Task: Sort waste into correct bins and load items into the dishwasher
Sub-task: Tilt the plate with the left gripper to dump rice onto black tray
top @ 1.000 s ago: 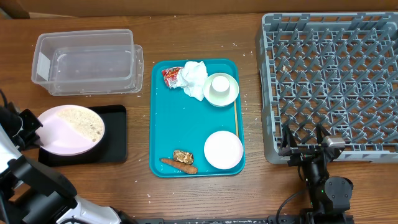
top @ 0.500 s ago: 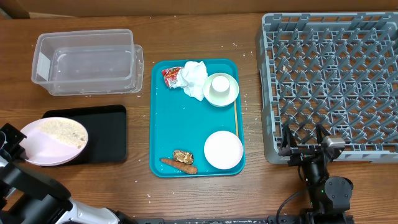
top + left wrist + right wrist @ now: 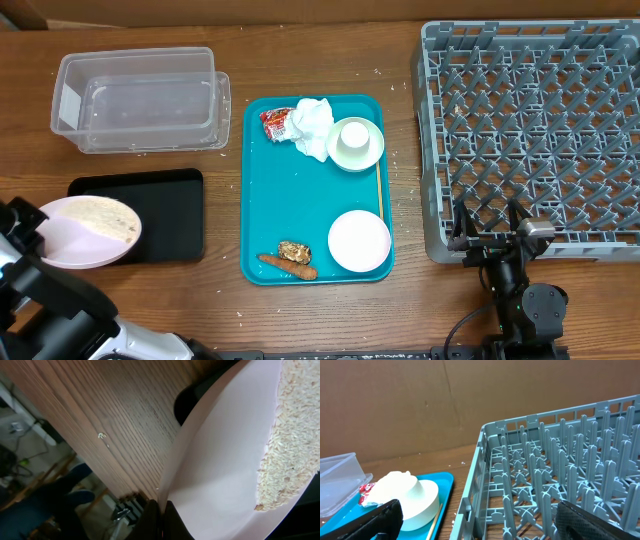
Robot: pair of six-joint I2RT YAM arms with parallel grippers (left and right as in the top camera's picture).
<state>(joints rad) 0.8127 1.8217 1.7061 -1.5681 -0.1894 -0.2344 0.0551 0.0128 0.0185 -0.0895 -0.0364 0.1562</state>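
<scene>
My left gripper (image 3: pixel 33 236) (image 3: pixel 162 524) is shut on the rim of the large pale pink plate (image 3: pixel 75 245) (image 3: pixel 220 465). The plate carries a heap of rice grains (image 3: pixel 100 215) (image 3: pixel 295 440) and hangs over the left end of the flat black tray (image 3: pixel 160 215) (image 3: pixel 197 397). The clear tub (image 3: pixel 140 100) stands behind it. On the teal tray (image 3: pixel 300 200) lie a crumpled napkin (image 3: pixel 313 125), a red wrapper (image 3: pixel 275 122), a cup on a small plate (image 3: pixel 353 143), a white bowl (image 3: pixel 359 241), a brown lump (image 3: pixel 294 250) and a carrot piece (image 3: pixel 287 266). My right gripper (image 3: pixel 490 235) (image 3: pixel 485 527) stands open at the near left corner of the grey dish rack (image 3: pixel 535 120) (image 3: pixel 555 475).
The teal tray (image 3: pixel 445 482) lies between the bins and the rack, with a thin wooden stick (image 3: pixel 379 195) along its right side. Bare wooden table (image 3: pixel 220 300) runs along the front. A cardboard wall (image 3: pixel 420 400) closes the back.
The left gripper has carried the plate of rice leftward and toward the front, from above the black tray to its left end. The right arm has stayed still.
</scene>
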